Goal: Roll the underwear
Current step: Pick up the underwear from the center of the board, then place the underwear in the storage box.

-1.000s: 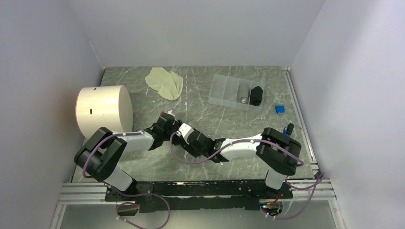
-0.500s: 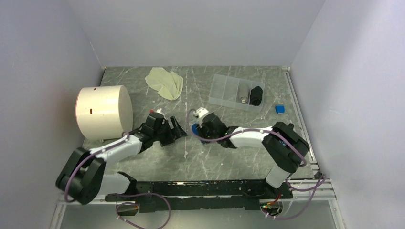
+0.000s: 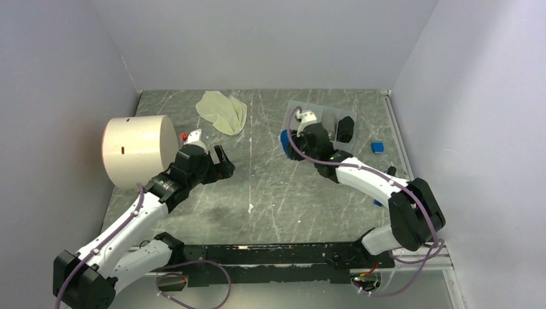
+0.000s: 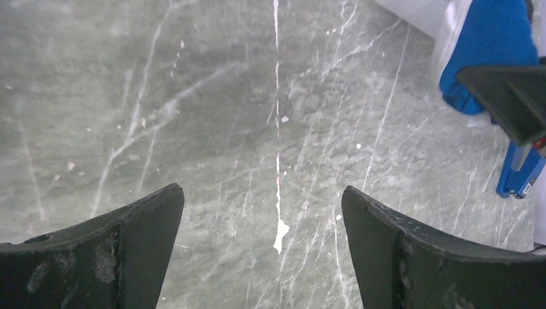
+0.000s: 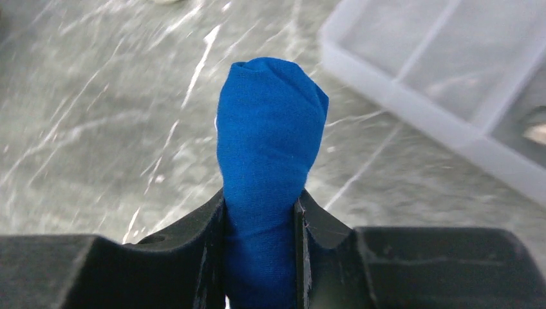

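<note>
In the right tool, blue underwear, a tight smooth roll.

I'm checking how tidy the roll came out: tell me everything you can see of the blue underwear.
The blue underwear is royal blue soft cloth wound into a tight roll, with smooth wrapped folds and a rounded, slightly twisted end. The right gripper is shut on it, one finger on each side, the rounded end sticking out past the fingertips. It is held over the grey marbled table beside the clear tray, not in it.
</note>
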Controlling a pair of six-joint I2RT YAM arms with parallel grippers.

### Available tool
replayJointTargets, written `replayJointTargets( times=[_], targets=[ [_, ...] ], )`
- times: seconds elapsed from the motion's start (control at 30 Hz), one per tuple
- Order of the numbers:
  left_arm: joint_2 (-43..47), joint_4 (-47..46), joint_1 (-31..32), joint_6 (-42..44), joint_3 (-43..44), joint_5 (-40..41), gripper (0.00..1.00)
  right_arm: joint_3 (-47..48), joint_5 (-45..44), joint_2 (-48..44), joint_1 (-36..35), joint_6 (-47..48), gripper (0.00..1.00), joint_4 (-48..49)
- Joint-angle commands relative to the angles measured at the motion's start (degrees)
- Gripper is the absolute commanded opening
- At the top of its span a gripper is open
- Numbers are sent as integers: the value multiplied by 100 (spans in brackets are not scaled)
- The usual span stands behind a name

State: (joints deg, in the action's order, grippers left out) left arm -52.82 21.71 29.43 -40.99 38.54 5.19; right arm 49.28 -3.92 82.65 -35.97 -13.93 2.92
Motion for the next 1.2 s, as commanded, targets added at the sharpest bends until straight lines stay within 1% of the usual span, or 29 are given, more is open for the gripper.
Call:
replayJointTargets(
  times=[0.0, 0.07, 0.13, 0.23, 0.37, 0.47, 0.67, 0.77, 1.03, 1.13, 1.17],
  targets=[
    [144, 807, -25, 719, 630, 384, 98, 475, -519, -219, 581, -198, 0, -250],
    [140, 973, -20, 880, 822, 395, 98, 659, -847, -206, 854, -227, 0, -479],
    [176, 1095, -16, 1037, 917, 511, 98, 806, -1043, -178, 1127, -231, 0, -511],
    [233, 1391, -17, 1216, 1119, 715, 98, 1106, -1158, 18, 1483, -262, 0, -535],
    [281, 1637, -21, 1390, 1328, 960, 98, 1653, -1196, 554, 1724, -365, 0, -593],
    [286, 1614, -16, 1409, 1318, 992, 98, 2046, -1152, 1016, 1774, -440, 0, -615],
    [358, 1590, -21, 1334, 1234, 936, 98, 2922, -1649, 2012, 1781, -544, 0, -941],
    [449, 1625, -16, 1448, 1188, 1002, 98, 3141, -1661, 2348, 1784, -510, 0, -944],
    [630, 1534, -23, 1588, 983, 1085, 98, 3685, -1580, 3311, 1786, -830, 0, -1034],
    [573, 1539, -22, 1590, 983, 1096, 98, 4001, -1639, 3742, 1786, -1048, 9, -1226],
    [545, 1558, -19, 1584, 994, 1109, 98, 4138, -1697, 3887, 1784, -1089, 10, -1342]
  ],
)
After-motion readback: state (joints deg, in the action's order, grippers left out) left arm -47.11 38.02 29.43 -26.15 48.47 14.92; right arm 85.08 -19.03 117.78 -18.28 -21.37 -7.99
